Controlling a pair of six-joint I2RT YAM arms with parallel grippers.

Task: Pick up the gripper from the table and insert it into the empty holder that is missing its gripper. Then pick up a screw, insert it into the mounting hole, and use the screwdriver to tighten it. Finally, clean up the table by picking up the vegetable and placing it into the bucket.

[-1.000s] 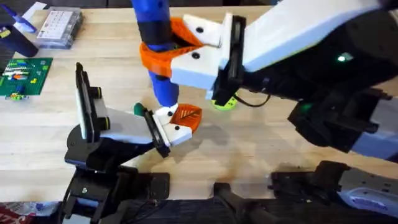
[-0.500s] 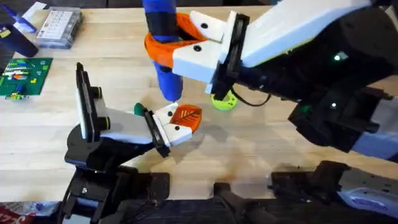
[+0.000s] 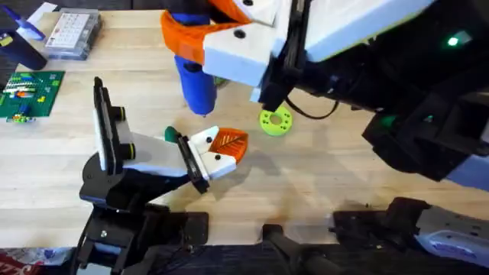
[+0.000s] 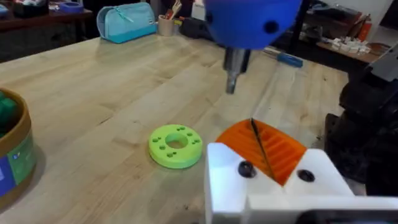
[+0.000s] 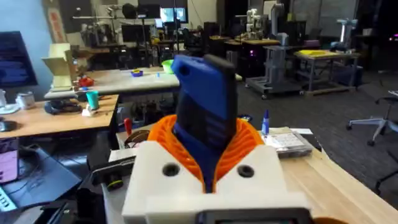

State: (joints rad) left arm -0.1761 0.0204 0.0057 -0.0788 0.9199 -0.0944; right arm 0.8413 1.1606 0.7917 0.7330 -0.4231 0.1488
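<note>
The right gripper [image 3: 200, 42] is clamped on the screwdriver [image 3: 195, 80], which is held upright above the table [image 3: 321, 176], its orange pads [image 5: 245, 140] pressed to both sides of the blue body. The metal tip [image 4: 231, 78] is seen from the left wrist hanging in the air over the holder [image 3: 208, 156], not touching it. The left gripper [image 3: 216, 151] is held above the table, closed on nothing, its ribbed orange finger [image 3: 231, 142] pads seated between its white blocks. A lime-green disc [image 3: 275, 121] is found flat on the table just beside the left gripper, on the far right of it. The bucket [image 4: 12, 152] is glimpsed at the edge of the left wrist view, well apart from the disc, with something green inside
</note>
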